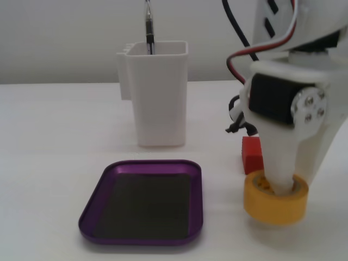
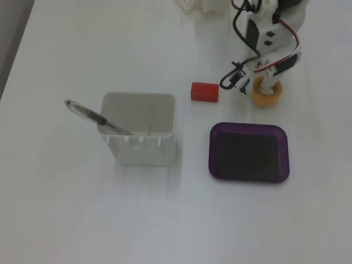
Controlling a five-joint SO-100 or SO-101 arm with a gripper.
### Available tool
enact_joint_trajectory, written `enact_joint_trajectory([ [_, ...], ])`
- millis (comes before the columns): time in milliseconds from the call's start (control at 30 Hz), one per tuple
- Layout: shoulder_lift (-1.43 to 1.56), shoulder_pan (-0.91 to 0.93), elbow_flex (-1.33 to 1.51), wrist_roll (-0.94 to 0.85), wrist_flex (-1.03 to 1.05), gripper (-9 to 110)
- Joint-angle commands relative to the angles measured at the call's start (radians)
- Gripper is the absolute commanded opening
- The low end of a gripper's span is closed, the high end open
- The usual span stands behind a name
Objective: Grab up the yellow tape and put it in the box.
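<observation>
Your gripper [image 1: 291,187] grasps the yellow tape [image 1: 275,199]: one white finger [image 1: 283,163] passes down through the roll's core while the other stands outside its right wall, and in the low fixed view the roll sits tilted, apparently just clear of the table [image 1: 54,163]. Reading that view from left to right, you see the plain white table surface under even light, backed by a pale grey-white wall; a tall white container [image 1: 155,98] holding an upright pen [image 1: 148,27]; the box [image 1: 144,200], a shallow purple tray with a dark bottom, lying empty nearer the camera; a small red block [image 1: 252,154] partly hidden behind the arm; then the tape, to the right of the box and apart from it. Your arm descends steeply from the upper right, wrist servo facing the camera, red and black cables looping beside it. In the high fixed view the tape [image 2: 267,94] lies just beyond the box [image 2: 248,152].
</observation>
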Motion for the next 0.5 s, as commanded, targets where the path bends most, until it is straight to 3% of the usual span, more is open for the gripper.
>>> enact_joint_trajectory([
  [0, 0.014, 0.003, -0.175, 0.006, 0.104, 0],
  [300, 0.000, 0.008, -0.356, 0.008, 0.175, 0],
  [467, -0.002, 0.031, -0.356, 0.138, 0.092, 0],
])
